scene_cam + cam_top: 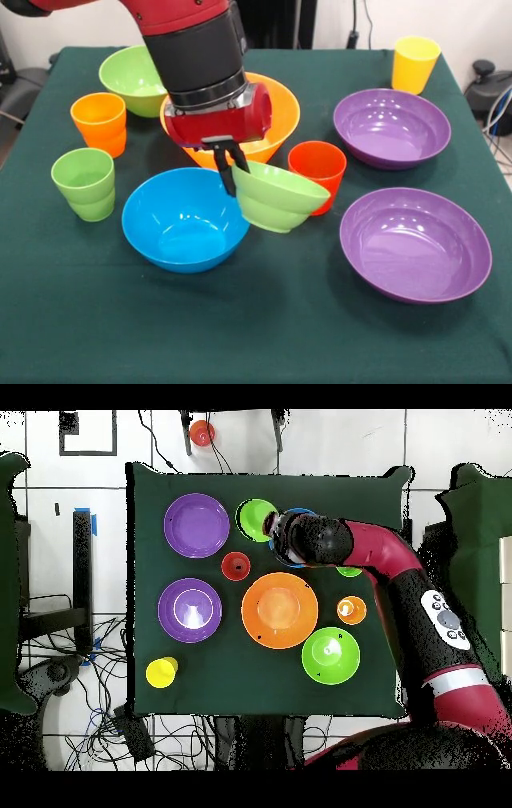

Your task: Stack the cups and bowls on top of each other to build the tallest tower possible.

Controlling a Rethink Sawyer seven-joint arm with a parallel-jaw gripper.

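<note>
The tabletop [264, 336] is dark green. Bowls: orange [276, 104], blue [180, 220], two purple [416, 244], two light green [132, 76]. Cups: orange [99, 122], light green [84, 182], red [318, 170], yellow [414, 62]. The arm [200, 48] is red and black.

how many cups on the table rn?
4. Orange cup and light green cup at the front view's left, red cup behind the small green bowl held by the tool, yellow cup far right corner.

Green table [150, 684] seen from above: two purple bowls [197, 525] at left, orange bowl [280, 610] in the middle, red arm [385, 564] reaching across from the right.
</note>
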